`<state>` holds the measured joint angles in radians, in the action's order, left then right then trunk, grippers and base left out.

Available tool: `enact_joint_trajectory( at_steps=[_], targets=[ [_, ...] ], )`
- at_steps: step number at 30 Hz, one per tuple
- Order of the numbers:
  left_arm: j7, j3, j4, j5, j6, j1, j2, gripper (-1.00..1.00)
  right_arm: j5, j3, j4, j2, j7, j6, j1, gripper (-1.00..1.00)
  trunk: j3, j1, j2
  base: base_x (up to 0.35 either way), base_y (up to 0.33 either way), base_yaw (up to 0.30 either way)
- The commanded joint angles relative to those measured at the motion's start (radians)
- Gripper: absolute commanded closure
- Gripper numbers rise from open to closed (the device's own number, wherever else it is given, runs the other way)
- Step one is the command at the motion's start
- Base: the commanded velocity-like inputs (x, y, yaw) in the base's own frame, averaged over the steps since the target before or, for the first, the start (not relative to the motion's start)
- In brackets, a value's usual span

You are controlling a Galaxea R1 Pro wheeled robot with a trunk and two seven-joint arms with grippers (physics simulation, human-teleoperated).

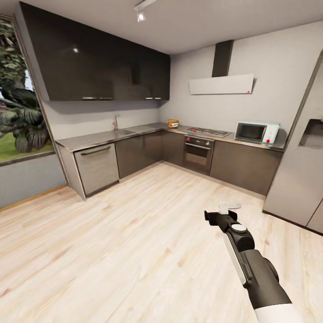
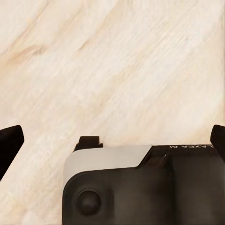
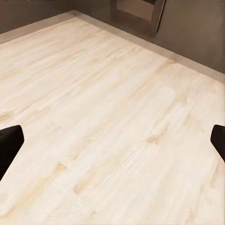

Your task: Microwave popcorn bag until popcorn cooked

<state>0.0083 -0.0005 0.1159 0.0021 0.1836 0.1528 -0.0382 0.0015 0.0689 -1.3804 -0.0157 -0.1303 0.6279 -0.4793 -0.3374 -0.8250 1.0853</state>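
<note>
Far across the room, the small tan popcorn bag point(image 1: 172, 123) stands on the grey countertop point(image 1: 98, 138) in the corner, left of the hob. The pale mint microwave point(image 1: 256, 132) sits on the same counter to the right of the hob, its door closed. My right arm reaches forward low over the wooden floor, and its gripper point(image 1: 226, 210) is far from both. In the right wrist view the right gripper point(image 3: 115, 140) is open and holds nothing, with floor beneath it. In the left wrist view the left gripper point(image 2: 115, 140) is also open and empty over the floor.
A steel hob point(image 1: 208, 132) and a dark built-in oven point(image 1: 198, 152) lie between bag and microwave. A tall grey fridge point(image 1: 300, 179) stands at the right, a dishwasher front point(image 1: 96, 168) at the left. Wide wooden floor point(image 1: 134, 233) lies between me and the cabinets.
</note>
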Motion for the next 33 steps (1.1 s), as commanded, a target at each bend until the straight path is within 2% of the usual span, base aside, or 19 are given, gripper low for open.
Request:
enact_joint_trajectory(
  at_steps=[1, 20, 33],
  targets=[
    [0.001, 0.0, -0.001, 0.001, 0.004, 0.001, 0.0, -1.0, 0.0, 0.003, -0.001, -0.001, -0.006, 0.006, 0.0, -1.0, -0.001, -0.001, 0.001, 0.33, -0.124, -0.009],
    [0.001, 0.001, -0.001, 0.003, 0.004, 0.001, 0.0, -1.0, 0.0, 0.003, 0.0, -0.001, -0.006, 0.006, 0.0, -1.0, -0.001, -0.001, 0.001, 0.33, -0.124, -0.254],
    [0.001, 0.003, -0.001, 0.004, 0.004, 0.001, 0.001, -1.0, -0.001, 0.003, -0.001, -0.001, -0.006, 0.005, 0.001, -1.0, -0.001, -0.001, 0.001, 0.333, -0.094, -0.033]
  ],
)
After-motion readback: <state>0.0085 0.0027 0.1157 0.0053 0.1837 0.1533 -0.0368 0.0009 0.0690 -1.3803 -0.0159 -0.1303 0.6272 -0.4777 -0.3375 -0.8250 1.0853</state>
